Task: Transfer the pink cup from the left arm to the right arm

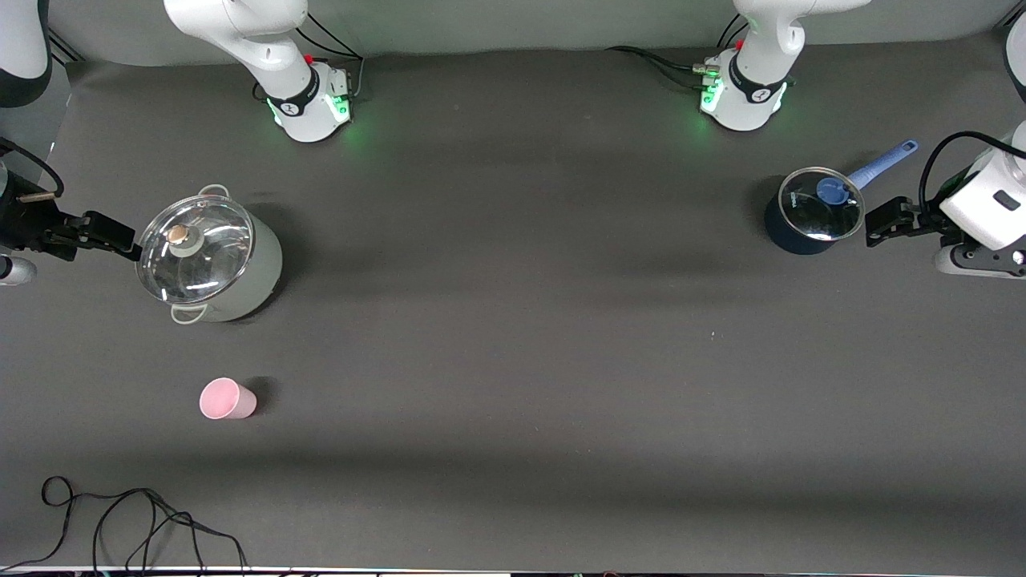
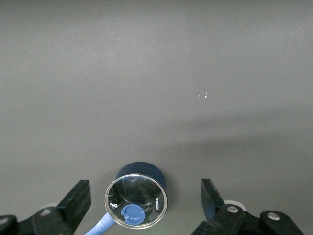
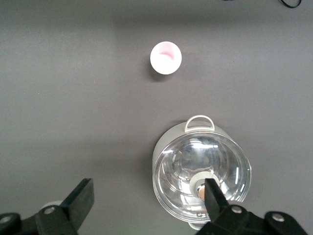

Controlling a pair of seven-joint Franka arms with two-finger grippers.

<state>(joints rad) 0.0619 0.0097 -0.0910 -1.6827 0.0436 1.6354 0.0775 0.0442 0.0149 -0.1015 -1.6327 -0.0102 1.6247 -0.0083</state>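
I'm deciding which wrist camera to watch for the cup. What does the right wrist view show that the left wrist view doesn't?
Only the right wrist view shows the pink cup, standing upright and apart from the pale lidded pot, below the open right gripper. Only the left wrist view shows the dark blue saucepan with its glass lid, below the open left gripper. Both show the dark table.

pink cup [image 1: 228,399], navy saucepan [image 1: 804,221], grey tbl [image 1: 513,320]

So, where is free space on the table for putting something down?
The wide middle of the table, between the grey pot and the blue saucepan, is bare. It is crowded by the pots, where the right gripper and left gripper hover, and near the pink cup.
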